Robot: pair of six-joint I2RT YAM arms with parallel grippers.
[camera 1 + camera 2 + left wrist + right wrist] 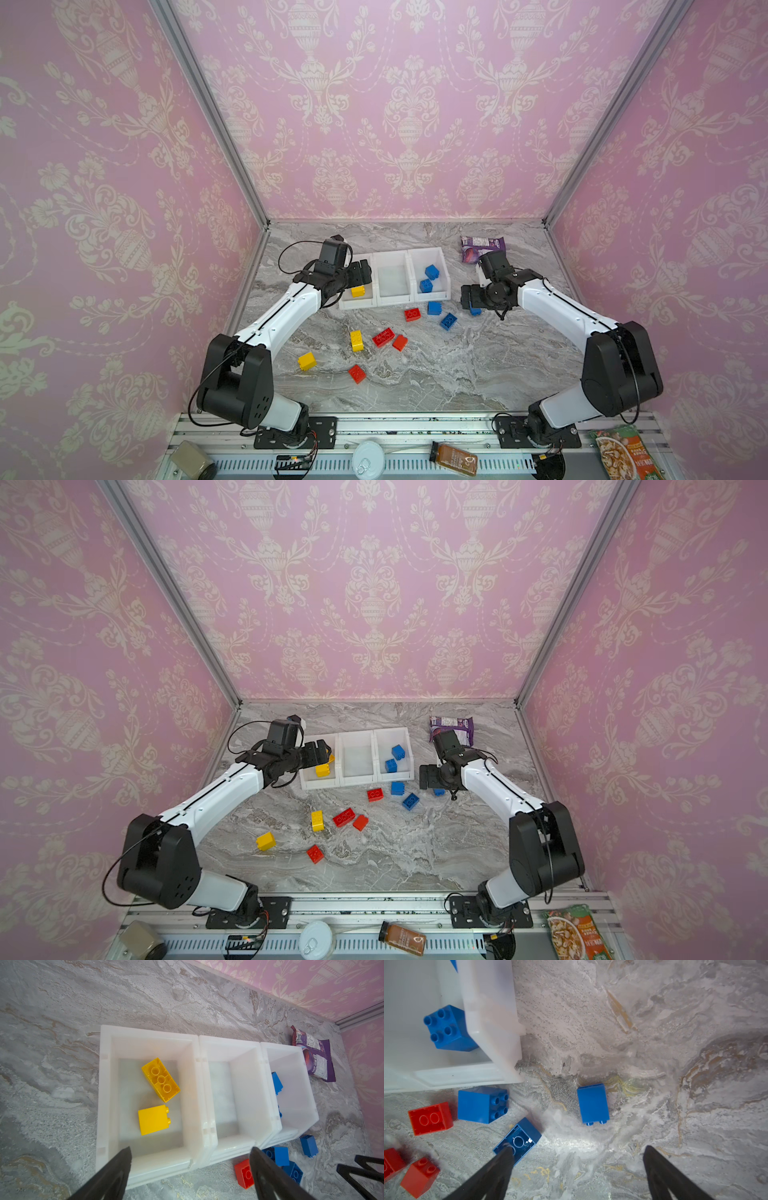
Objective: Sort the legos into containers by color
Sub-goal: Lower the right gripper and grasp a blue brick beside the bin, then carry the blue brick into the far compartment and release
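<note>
My left gripper (pixel 190 1148) hangs spread above the glossy white containers (pixel 149 1031), two chunky yellow legos (pixel 160 1080) inside; my right gripper (pixel 578 1147), spread, hovers beside those containers over a studded blue brick (pixel 592 1103).

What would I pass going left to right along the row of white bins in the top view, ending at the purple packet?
Left white plastic bin holding a yellow studded brick → middle white plastic bin, no bricks → right white plastic bin holding two blue studded bricks → purple snack packet.
</note>
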